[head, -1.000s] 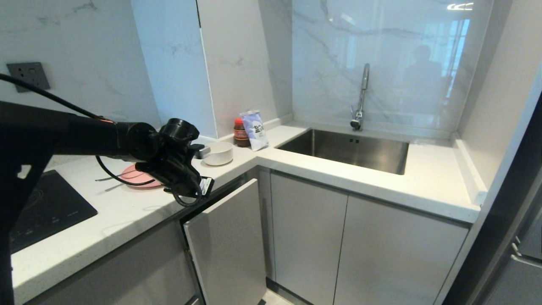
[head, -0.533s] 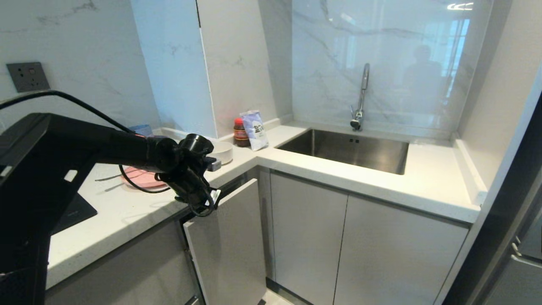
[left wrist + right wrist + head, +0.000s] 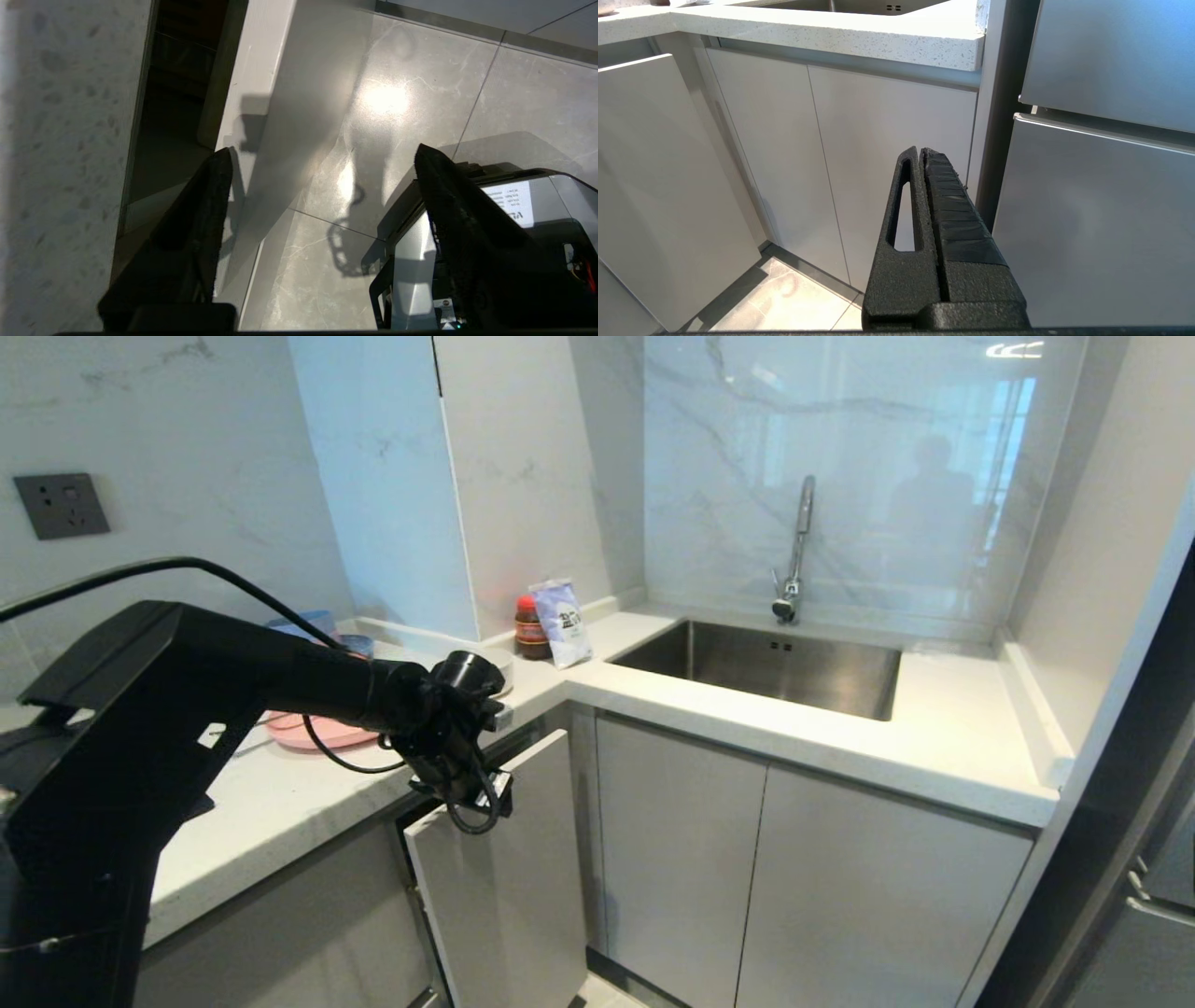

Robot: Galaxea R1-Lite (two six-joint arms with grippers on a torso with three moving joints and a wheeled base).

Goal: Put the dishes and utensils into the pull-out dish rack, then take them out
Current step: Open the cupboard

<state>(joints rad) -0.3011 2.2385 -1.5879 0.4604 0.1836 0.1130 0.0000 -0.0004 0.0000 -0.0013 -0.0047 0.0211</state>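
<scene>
Only the pull-out dish rack's grey front panel shows, standing out a little from the cabinet. Its wire basket is hidden inside. My left gripper points down just above the panel's top edge. It is open and empty: one finger lies over that edge by the dark gap, the other hangs over the floor. The pink plate lies on the counter behind my arm. A sliver of the off-white bowl peeks past the wrist. The utensils are partly hidden. My right gripper is parked low, shut.
Stacked blue bowls stand at the back of the counter. A red-capped jar and a small bag sit by the corner. The sink with its tap lies to the right. My own base is below.
My left arm has swung right and down, from over the counter's edge to above the panel's top. Its fingers have gone from shut to open.
</scene>
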